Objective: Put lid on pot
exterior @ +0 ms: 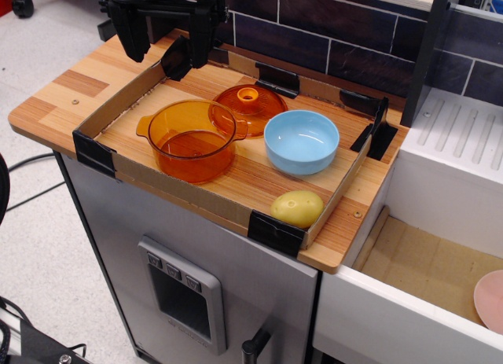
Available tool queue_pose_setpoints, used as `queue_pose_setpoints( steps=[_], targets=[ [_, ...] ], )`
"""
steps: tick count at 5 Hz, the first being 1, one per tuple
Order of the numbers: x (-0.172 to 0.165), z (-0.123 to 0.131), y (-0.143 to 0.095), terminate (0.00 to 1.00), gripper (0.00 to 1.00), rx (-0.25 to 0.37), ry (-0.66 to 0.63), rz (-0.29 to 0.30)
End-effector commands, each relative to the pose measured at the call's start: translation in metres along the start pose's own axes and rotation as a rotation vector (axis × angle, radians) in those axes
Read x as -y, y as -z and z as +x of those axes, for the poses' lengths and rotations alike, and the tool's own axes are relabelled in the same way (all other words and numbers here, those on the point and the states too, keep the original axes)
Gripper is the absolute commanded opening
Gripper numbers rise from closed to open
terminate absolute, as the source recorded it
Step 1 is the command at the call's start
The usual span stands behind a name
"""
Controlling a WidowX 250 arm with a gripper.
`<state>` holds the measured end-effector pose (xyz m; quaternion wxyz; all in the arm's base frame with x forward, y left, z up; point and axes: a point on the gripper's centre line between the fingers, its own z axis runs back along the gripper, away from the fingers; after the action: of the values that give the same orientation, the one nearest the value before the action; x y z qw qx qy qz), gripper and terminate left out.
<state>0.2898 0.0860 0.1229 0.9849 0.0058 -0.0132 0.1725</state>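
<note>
The transparent orange pot (pixel 191 140) stands upright and uncovered at the left of the cardboard-walled tray (pixel 196 199). The orange domed lid (pixel 251 106) with its ring knob lies flat just behind and to the right of the pot, touching or nearly touching its rim. My gripper (pixel 165 35) hangs at the back left, above the tray's far-left corner, well above and behind the pot. Its two dark fingers (pixel 130 30) stand apart and hold nothing.
A light blue bowl (pixel 302 141) sits right of the pot and lid. A yellow potato-like object (pixel 298 208) lies at the tray's front right corner. A white sink (pixel 424 277) with a pink plate (pixel 491 299) lies to the right. A dark tiled wall runs behind.
</note>
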Motion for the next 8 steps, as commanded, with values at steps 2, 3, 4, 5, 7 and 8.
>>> queue_pose_setpoints(
  steps=[2,3,4,5,7,8],
  targets=[
    [0.011,0.014,0.011,0.0,1.0,-0.034,0.137,0.031],
    [0.027,0.032,0.017,0.0,1.0,0.003,0.219,0.003],
    [0.038,0.044,0.016,0.0,1.0,0.054,0.271,-0.029],
    [0.045,0.057,0.021,0.0,1.0,0.081,0.315,-0.072],
    [0.048,0.092,0.038,0.0,1.0,0.089,0.36,-0.101],
    [0.047,0.099,0.043,0.0,1.0,0.091,0.354,-0.096]
  ],
)
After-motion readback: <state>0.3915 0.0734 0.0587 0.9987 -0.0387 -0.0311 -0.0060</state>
